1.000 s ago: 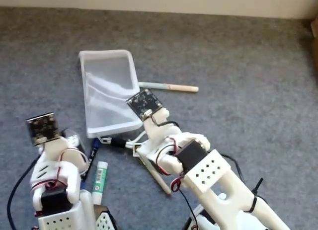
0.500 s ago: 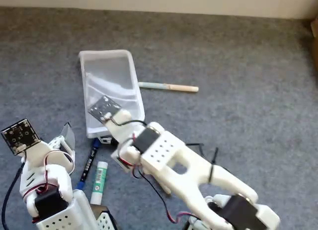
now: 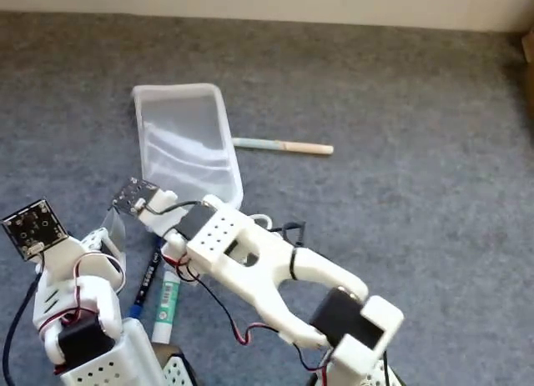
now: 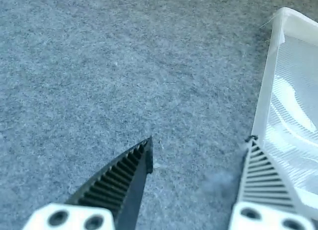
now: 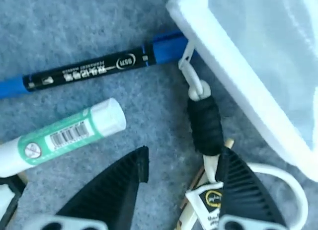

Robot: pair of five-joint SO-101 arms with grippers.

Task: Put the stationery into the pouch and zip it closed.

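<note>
My right claw [image 5: 185, 158] hangs spread over the pouch's [image 5: 258, 56] black zip pull [image 5: 204, 123], glue stick [image 5: 64, 133] and marker [image 5: 84, 71] lying loose on the worktop [image 5: 74, 21] by its mouth, while my left claw [image 4: 199, 143] sits spread beside the pouch, probably to steady it.

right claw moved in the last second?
Yes. The right claw swung leftward in the high view, from the middle of the near end of the pouch to its left corner, above the marker and glue stick.
</note>
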